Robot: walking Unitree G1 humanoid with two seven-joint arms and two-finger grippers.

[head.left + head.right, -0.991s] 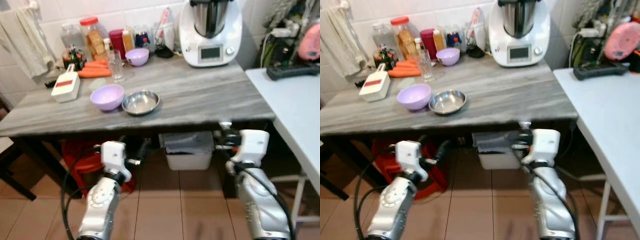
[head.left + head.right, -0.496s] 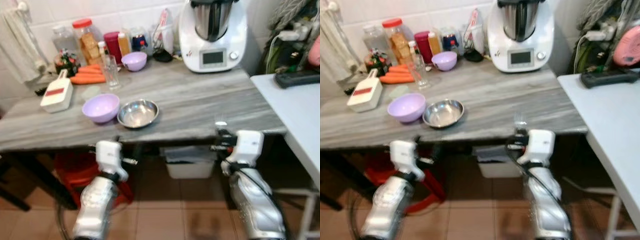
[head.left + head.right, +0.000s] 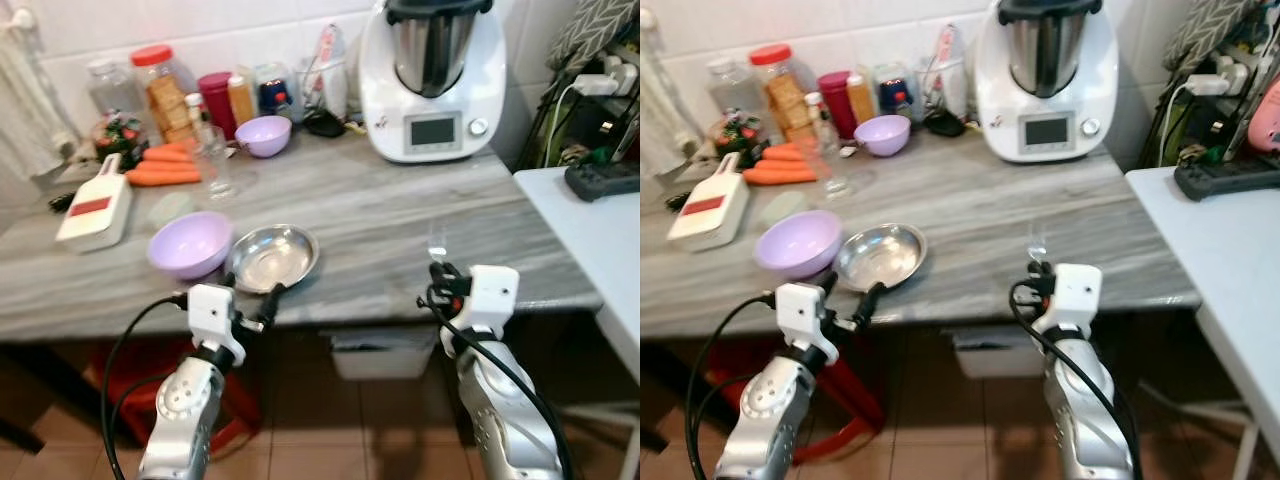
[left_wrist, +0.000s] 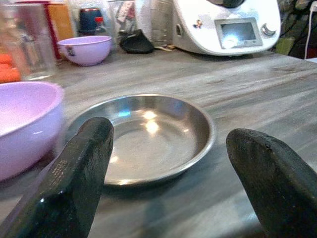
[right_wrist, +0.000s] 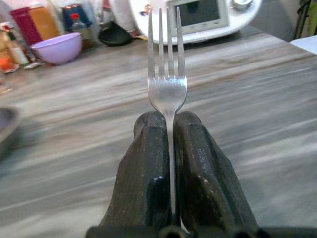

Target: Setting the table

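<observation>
A shallow steel plate (image 3: 273, 257) lies near the front edge of the grey wooden table (image 3: 400, 215), with a lilac bowl (image 3: 190, 243) touching its left side. My left gripper (image 4: 168, 168) is open at the table's front edge, its fingers (image 4: 79, 168) spread wide on either side of the plate (image 4: 148, 134). My right gripper (image 5: 168, 119) is shut on a silver fork (image 5: 167, 89), held level with the tines forward, just over the front edge right of the plate. The fork (image 3: 437, 240) shows above the right wrist.
At the back stand a white food processor (image 3: 435, 80), jars (image 3: 160, 80), a small lilac bowl (image 3: 264, 135), a glass (image 3: 212, 160) and carrots (image 3: 160, 165). A white slicer (image 3: 95, 210) lies at the left. A white table (image 3: 590, 230) adjoins on the right.
The camera has come closer to the table. Both arms have moved forward to the table's front edge; the fork now is above the surface, and the left fingers flank the plate.
</observation>
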